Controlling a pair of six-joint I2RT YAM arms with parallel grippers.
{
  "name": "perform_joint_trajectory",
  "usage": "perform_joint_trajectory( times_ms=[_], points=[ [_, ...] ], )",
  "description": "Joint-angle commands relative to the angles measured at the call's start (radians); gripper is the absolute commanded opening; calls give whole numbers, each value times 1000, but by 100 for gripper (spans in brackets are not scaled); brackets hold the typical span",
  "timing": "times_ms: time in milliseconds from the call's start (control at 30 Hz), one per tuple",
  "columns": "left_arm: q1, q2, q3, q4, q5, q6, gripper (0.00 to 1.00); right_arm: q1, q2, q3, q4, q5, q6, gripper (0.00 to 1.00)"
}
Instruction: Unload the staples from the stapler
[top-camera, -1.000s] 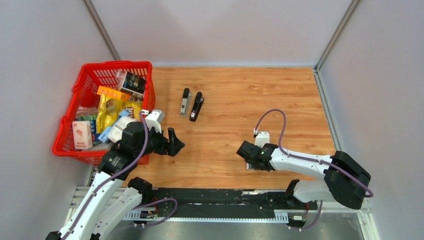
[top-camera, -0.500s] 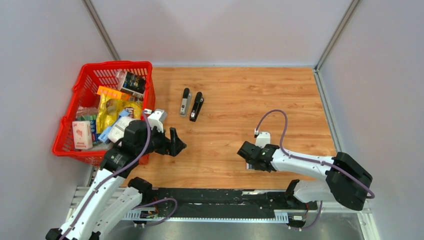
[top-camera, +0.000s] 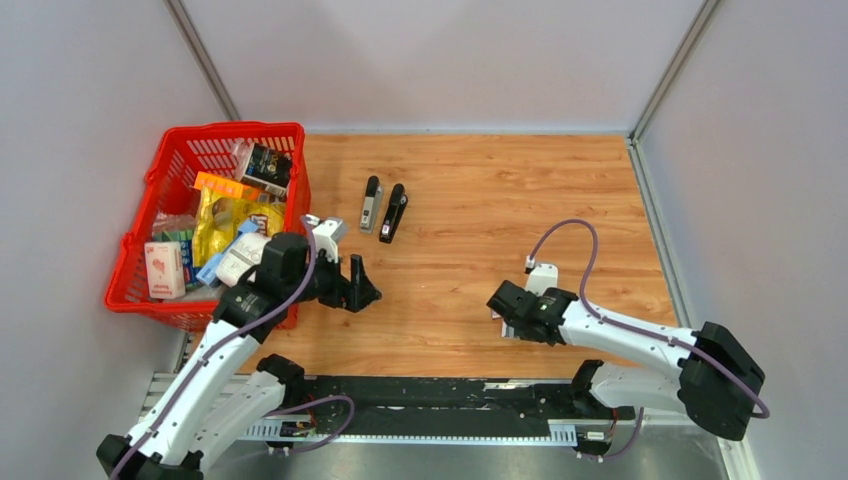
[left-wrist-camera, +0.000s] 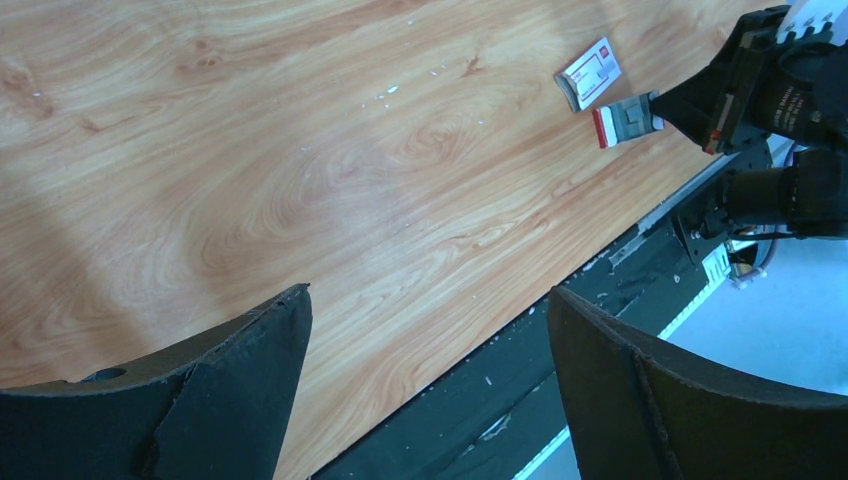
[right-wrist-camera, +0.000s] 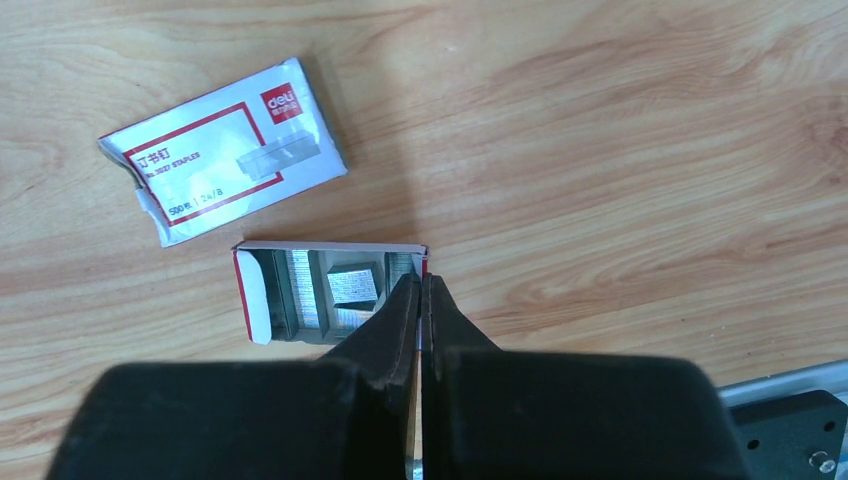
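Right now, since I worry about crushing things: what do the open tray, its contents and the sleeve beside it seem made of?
Open tray: thin cardboard, apparently, white with red edges, folded walls.
Staples inside: probably metal, silvery ribbed strips.
Sleeve: glossy printed card, creased at one end.

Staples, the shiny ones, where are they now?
In the right wrist view, the staples sit in the open tray, just below the red-and-white box, with the shut right gripper at the tray's right edge.
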Motion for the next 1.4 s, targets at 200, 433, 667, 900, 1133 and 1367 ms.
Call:
perform_joint_trajectory(
  times_ms=[200,433,667,900,1133,1367],
  points=[
    [-15,86,-1,101,-10,-69,95,-41,29,41,-98,68,86,0],
    [-135,194,-7,244,-111,-150,95,-67,78,20,-112,70,164,0],
    [-245,382,4,378,-174,-209,95,-129,26,-19,-139,76,220,0],
    [-319,551,5,491,-220,-259,95,-167,23,-16,-175,122,275,0],
    [-348,660,24,516,-257,-263,95,-238,69,24,-156,145,241,0],
    [-351,663,19,461,-404,-255,95,-284,106,47,-57,139,139,0]
  ],
)
